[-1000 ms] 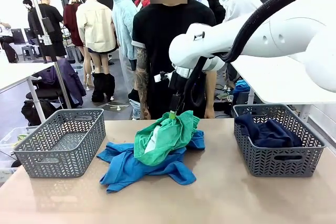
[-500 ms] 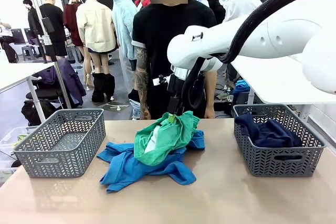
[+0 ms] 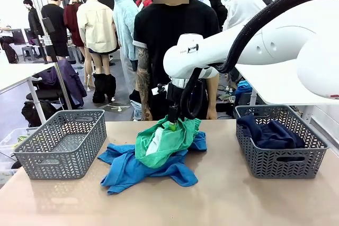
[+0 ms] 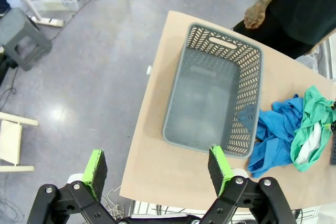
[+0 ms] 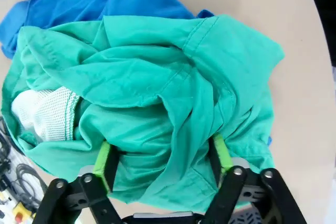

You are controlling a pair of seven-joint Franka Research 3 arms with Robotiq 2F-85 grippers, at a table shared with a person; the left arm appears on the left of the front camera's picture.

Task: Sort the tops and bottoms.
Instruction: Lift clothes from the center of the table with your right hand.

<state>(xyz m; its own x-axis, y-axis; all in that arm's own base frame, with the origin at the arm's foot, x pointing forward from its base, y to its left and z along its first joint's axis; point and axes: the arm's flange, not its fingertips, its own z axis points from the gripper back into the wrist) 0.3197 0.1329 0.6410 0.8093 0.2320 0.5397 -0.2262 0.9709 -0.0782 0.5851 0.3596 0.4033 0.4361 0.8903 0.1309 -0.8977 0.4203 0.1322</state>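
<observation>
Sorting at an early stage. A navy garment (image 3: 271, 133) lies in the right basket (image 3: 275, 169), at frame right; the left basket (image 3: 58, 154), at frame left, holds nothing. The green garment (image 3: 165, 140) tops the blue garments (image 3: 132, 172), heaped at the centre of the table (image 3: 238, 199) and all left to sort. The right gripper (image 3: 172, 124) is down on the green garment, fingers astride a fold; whether they pinch it cannot be told. The left gripper (image 4: 156, 162), spread wide, hangs high on the near side of the left basket

Fingertips of right pincer (image 5: 161, 153) were sunk in sea-green garment (image 5: 157, 77) folds; grip seemingly unformed, unclear. Blue garment (image 3: 127, 173) lay partly covered.
</observation>
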